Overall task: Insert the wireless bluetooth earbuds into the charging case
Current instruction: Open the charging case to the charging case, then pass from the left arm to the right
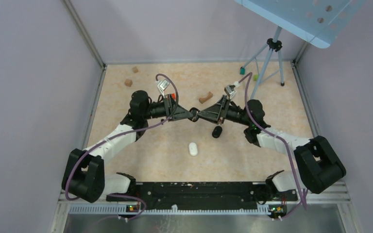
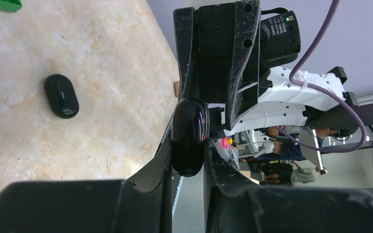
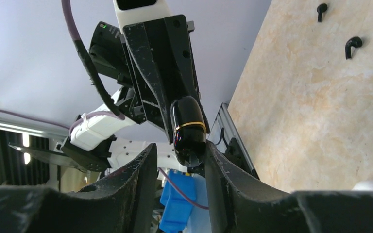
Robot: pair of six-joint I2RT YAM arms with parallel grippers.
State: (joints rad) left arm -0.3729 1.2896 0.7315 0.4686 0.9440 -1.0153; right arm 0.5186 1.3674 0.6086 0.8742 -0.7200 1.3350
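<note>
A glossy black charging case [image 2: 189,136] with a gold band [image 3: 190,125] hangs above the table's middle [image 1: 194,116]. My left gripper [image 2: 189,155] is shut on it, both fingers pressed to its sides. My right gripper [image 3: 179,150] faces it from the other side and stands open. The case's end touches its right finger [image 3: 218,165], with a gap to the left finger [image 3: 143,170]. Two small black pieces that look like the earbuds [image 3: 353,44] [image 3: 322,8] lie on the table.
A second black oval object [image 1: 217,131] [image 2: 61,96] and a white oval one [image 1: 193,148] lie on the table before the arms. Brown wooden blocks [image 1: 205,97] [image 1: 128,82], a green block [image 1: 242,71] and a tripod [image 1: 272,53] stand farther back. Walls enclose the table.
</note>
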